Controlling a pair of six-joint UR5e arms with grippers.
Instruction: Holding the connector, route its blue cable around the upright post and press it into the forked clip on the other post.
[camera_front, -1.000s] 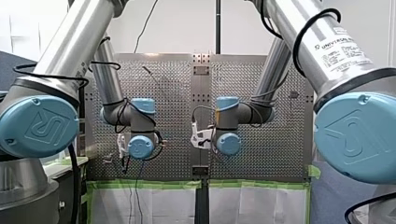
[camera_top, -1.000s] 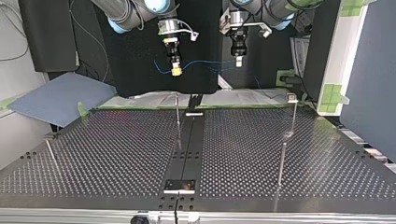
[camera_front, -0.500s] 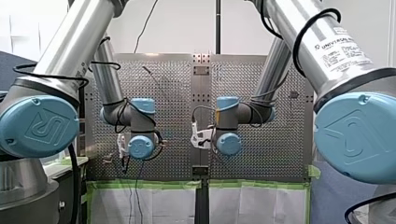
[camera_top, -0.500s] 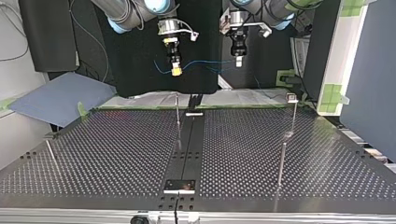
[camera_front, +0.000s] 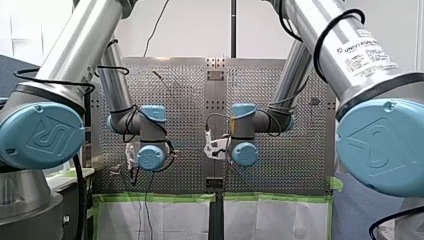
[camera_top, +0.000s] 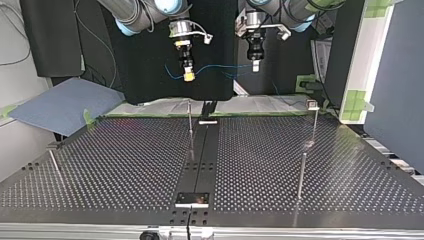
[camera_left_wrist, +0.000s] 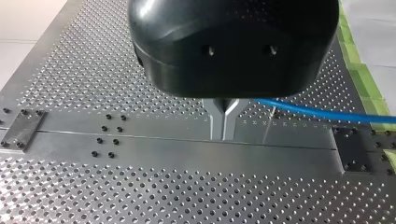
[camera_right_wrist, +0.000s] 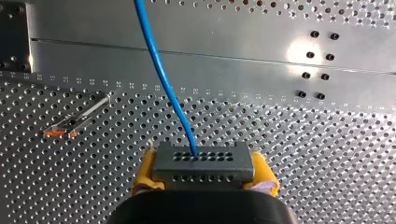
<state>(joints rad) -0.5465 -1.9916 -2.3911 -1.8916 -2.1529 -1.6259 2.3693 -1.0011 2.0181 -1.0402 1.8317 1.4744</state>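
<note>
Right gripper (camera_right_wrist: 205, 172) pinches connector (camera_right_wrist: 204, 162), left gripper (camera_left_wrist: 224, 122) pressed together on cable (camera_left_wrist: 317, 111) (both high over desk (camera_top: 125, 165)). Routing not started, I'd say. Next: lower, loop cable round post (camera_top: 190, 119), then press into clip (camera_top: 312, 104).

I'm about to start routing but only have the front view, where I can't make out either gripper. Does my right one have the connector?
Observer: Yes. In the right wrist view your right gripper is clamped on the connector.
Operator: And my left?
Observer: The left wrist view shows your left gripper shut, with the cable coming in beside it. I cannot tell whether it pinches the cable.
Operator: Any post wrapped?
Observer: No. In the top view the cable hangs in the air between the grippers, clear of the middle post.
</note>
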